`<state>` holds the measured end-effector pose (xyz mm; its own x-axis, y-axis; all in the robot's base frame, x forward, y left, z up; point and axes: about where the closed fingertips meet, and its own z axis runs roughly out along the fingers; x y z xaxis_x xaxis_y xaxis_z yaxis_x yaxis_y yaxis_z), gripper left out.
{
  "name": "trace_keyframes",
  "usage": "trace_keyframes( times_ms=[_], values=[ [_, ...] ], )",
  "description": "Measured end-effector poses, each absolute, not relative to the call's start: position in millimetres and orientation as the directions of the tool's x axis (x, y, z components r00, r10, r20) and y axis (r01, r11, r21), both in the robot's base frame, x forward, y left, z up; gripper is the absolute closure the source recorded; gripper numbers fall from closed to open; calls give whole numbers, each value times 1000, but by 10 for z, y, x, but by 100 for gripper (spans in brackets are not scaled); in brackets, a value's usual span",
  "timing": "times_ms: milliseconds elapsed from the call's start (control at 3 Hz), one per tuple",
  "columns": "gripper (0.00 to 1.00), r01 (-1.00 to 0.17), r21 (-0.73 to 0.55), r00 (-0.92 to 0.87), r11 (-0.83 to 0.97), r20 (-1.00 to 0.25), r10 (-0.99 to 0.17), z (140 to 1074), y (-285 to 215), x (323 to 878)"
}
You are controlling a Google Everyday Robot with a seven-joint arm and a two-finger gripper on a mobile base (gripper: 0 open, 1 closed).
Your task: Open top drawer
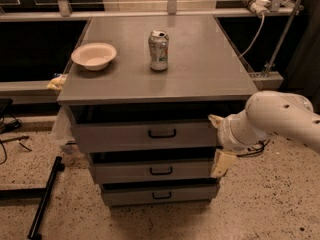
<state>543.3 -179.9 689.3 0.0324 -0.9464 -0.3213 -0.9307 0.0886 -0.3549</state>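
Note:
The top drawer [115,135] is the uppermost and tallest grey front of the cabinet, just under the tabletop, with a dark gap above it. Its black loop handle [162,133] sits at the centre. My gripper [219,141] comes in from the right on a white arm [280,119] and sits at the right end of the drawer fronts, about level with the top drawer. One cream fingertip [215,119] is by the top drawer's right corner and the other [222,163] hangs beside the middle drawer. The gripper is open and holds nothing. It is well right of the handle.
Two shorter drawers, the middle [125,172] and the bottom [130,196], lie below. On the grey tabletop [200,69] stand a white bowl [94,55] and a drink can [158,50]. A black pole [45,199] lies on the speckled floor at left. Cables hang at the right rear.

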Motion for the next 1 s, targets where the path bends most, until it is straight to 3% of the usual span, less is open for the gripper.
trace_keyframes(
  times_ms=[667,1000],
  values=[
    [0,-933,-358,94,36,-339,-936,6613,-1569,6018],
    [0,-933,-357,95,35,-340,-936,6610,-1558,6027]
  ],
)
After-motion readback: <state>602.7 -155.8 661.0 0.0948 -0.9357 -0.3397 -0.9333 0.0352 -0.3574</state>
